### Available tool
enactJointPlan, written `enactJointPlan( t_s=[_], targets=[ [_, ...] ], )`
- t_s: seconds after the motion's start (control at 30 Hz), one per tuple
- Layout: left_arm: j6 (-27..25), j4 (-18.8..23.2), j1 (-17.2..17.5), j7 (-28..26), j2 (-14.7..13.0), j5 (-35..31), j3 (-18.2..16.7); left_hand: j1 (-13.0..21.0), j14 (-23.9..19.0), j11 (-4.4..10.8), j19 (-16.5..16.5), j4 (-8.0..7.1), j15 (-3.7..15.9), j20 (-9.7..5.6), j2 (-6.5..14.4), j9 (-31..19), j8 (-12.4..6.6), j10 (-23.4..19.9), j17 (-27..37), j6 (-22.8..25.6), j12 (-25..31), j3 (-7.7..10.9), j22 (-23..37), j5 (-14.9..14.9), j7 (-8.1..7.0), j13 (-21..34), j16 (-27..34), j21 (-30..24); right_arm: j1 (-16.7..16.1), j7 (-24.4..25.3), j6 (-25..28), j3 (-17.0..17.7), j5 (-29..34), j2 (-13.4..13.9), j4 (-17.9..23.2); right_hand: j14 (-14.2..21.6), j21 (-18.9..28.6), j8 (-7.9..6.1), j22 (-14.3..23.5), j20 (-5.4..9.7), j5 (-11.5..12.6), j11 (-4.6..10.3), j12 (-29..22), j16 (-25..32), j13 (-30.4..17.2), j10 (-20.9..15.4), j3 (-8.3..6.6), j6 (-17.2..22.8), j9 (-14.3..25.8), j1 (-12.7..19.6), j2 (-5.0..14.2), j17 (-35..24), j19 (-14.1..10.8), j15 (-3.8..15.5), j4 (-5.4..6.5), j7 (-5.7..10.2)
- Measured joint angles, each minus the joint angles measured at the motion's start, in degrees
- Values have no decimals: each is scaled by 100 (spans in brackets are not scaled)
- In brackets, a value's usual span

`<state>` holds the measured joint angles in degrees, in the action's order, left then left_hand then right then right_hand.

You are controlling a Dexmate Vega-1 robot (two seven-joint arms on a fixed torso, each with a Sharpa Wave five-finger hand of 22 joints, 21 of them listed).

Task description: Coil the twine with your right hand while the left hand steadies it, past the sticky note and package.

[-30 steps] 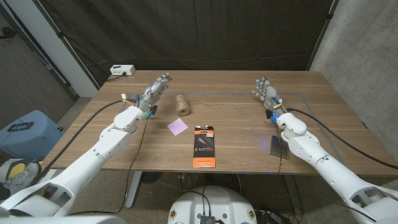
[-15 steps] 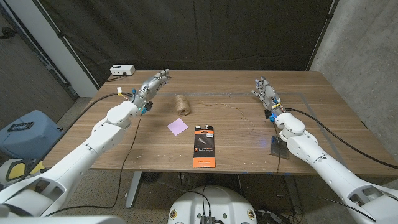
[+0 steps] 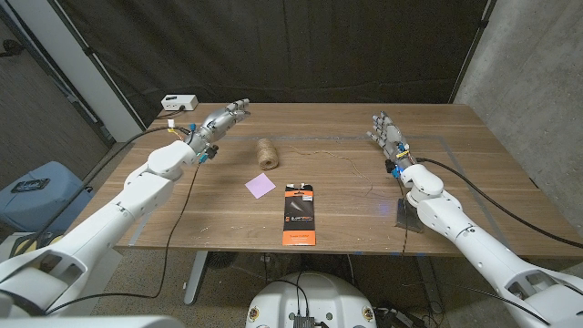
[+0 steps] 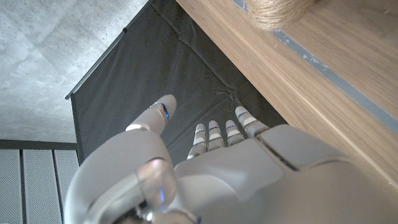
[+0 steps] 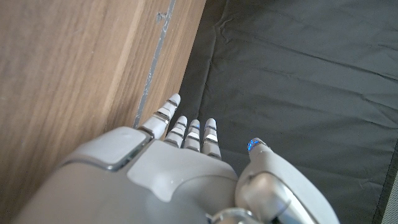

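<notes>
Black curtains backed the wooden table (image 3: pixel 474 137). In the head view, the twine spool (image 3: pixel 266 152) stood left of centre, a loose strand (image 3: pixel 339 163) trailing right, with the sticky note (image 3: pixel 260 185) and package (image 3: pixel 299 215) below it. The left hand (image 3: pixel 221 121), upper left, and right hand (image 3: pixel 389 135), upper right, held nothing, fingers extended, both apart from the twine. Coiling looked unstarted.

The left wrist view showed the spool's base (image 4: pixel 280 12) beyond straight fingers (image 4: pixel 217 132).

The right wrist view showed straight fingers (image 5: pixel 186 129) mostly against the black curtain.

The grey left hand (image 3: pixel 221 120) reaches out with straight fingers (image 4: pixel 214 132) and holds nothing. The grey right hand (image 3: pixel 388 134) is open too, fingers (image 5: pixel 186 128) apart.
</notes>
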<state>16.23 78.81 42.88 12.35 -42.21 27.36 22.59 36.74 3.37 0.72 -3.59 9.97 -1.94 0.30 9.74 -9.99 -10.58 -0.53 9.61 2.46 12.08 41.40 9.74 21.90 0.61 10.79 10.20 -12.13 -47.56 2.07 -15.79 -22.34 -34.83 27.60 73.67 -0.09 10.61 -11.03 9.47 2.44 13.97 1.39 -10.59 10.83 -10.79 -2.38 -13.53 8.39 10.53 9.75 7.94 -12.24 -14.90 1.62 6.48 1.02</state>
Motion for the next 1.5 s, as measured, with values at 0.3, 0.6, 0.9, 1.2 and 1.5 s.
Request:
enactJointPlan(
  t_s=[0.3, 0.6, 0.9, 1.2, 1.5],
  targets=[
    [125, -216, -325, 530, -185, -145, 124, 136, 22, 0, 0, 48, 21, 0, -30, 0, 0, 0, 0, 0, 0, 49, 0, 100, 0, 0, 0, 49, 3, 91, -13, 2, 30, -14, -20, 2, 0, 0, 0, 0, 0, -20, 0, 0, 0, 35, 0, 0, 0, 0, 0, 27, 0, 2, 0, 0],
    [293, -463, -696, 1052, -330, -356, 259, 264, 44, 22, 0, 71, -1, 0, -67, 0, 0, 23, 0, 0, 0, 72, -1, 143, 0, 29, 0, 71, 33, 147, -36, 16, 58, -36, -84, 25, 0, 0, 0, 0, 0, -55, 0, 0, 0, 70, -23, 0, 29, 23, 23, 26, 0, 25, -23, 0],
    [482, -727, -1065, 1600, -437, -565, 409, 468, 149, 19, 74, 94, -22, 30, -122, 0, 27, 109, 0, -168, -10, 130, 0, 250, -63, 29, -25, 111, 104, 179, -50, 18, 87, -85, -187, 24, 0, 0, 0, 0, 0, -55, 0, 0, 0, 131, -48, -22, 29, 46, 0, 44, 0, 24, -48, -22],
    [676, -1079, -1504, 2159, -483, -770, 599, 769, 331, -52, 220, 86, -82, 10, -227, 1, 50, 329, 1, -454, -67, 184, -1, 355, -146, 28, -24, 134, 163, 260, -77, 8, 129, -150, -277, 24, 0, 0, 0, 0, 0, -55, 0, 22, 1, 130, -47, -23, 28, 46, 0, 53, 0, 24, -47, -20],
    [900, -1361, -1938, 2643, -532, -1095, 806, 899, 402, -51, 248, 86, -92, 20, -296, 1, 50, 424, 1, -586, -68, 184, -1, 399, -71, 56, -23, 156, 204, 343, -119, -1, 171, -215, -353, 24, 0, 0, -1, 0, 0, -97, 0, 22, 1, 172, -81, -74, 28, 46, 0, 52, 0, 24, -49, -30]
  ],
)
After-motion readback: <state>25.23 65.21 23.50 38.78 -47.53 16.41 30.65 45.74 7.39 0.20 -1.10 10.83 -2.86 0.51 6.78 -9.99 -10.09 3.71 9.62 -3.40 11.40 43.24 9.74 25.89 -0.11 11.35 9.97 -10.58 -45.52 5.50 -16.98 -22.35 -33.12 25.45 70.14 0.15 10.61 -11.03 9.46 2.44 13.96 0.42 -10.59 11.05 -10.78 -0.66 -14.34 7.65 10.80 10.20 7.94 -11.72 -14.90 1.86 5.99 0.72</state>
